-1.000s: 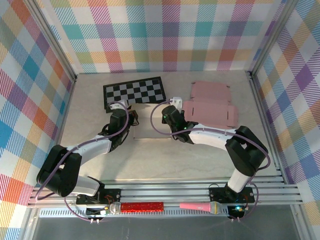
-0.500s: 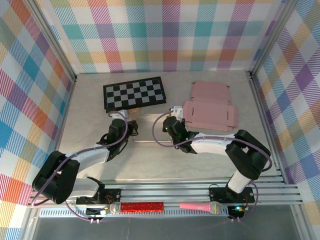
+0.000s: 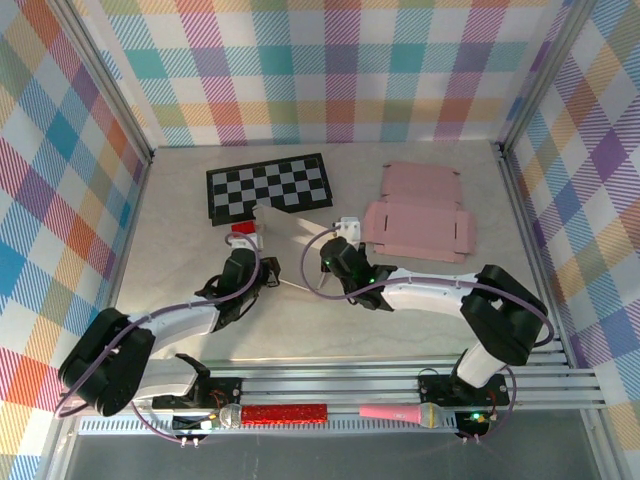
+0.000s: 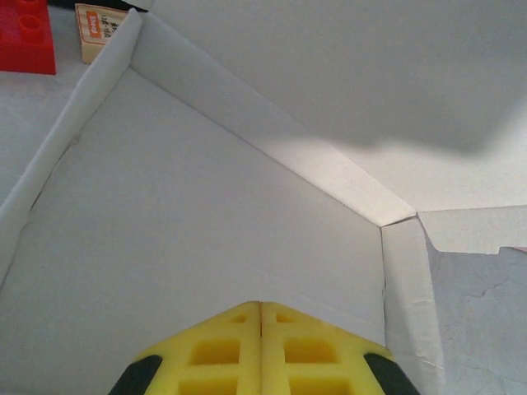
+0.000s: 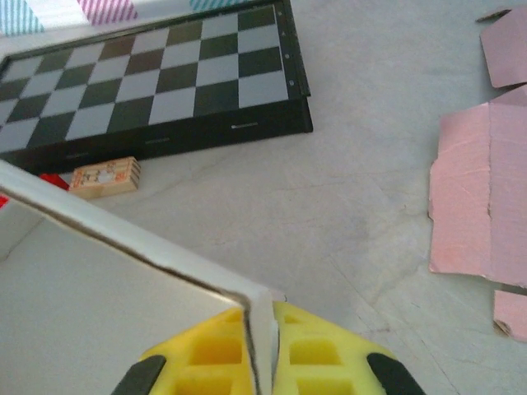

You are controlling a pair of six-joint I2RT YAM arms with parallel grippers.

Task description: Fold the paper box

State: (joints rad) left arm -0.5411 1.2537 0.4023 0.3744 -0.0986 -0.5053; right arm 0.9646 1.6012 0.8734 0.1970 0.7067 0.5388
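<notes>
Top external view puts the white paper box (image 3: 290,235) in the middle of the worktop (image 3: 400,320), between the two arms, with one panel tipped up. We judge it to be light, thin card: stiff across a panel, soft along its creases, easy to dent or tear at the corner slits, and likely to slide unless pinned. The best hold is a wall's free edge near a crease, not mid-panel. Right wrist view shows the right end effector (image 5: 259,317) pinched narrow on the raised wall's edge. The left end effector (image 4: 260,306) has its pads pressed together with nothing between them, low over the box floor near an inside corner. Whether it touches the floor we cannot tell.

Counting down in size:
- one white box
- pink flat card (image 3: 420,225) at far right, one sheet or two overlapping, we cannot tell
- one chessboard (image 3: 270,187) at far left
- one red brick (image 3: 245,232), by the board's near edge
- one small wooden block (image 5: 104,177), also by the board's near edge
</notes>
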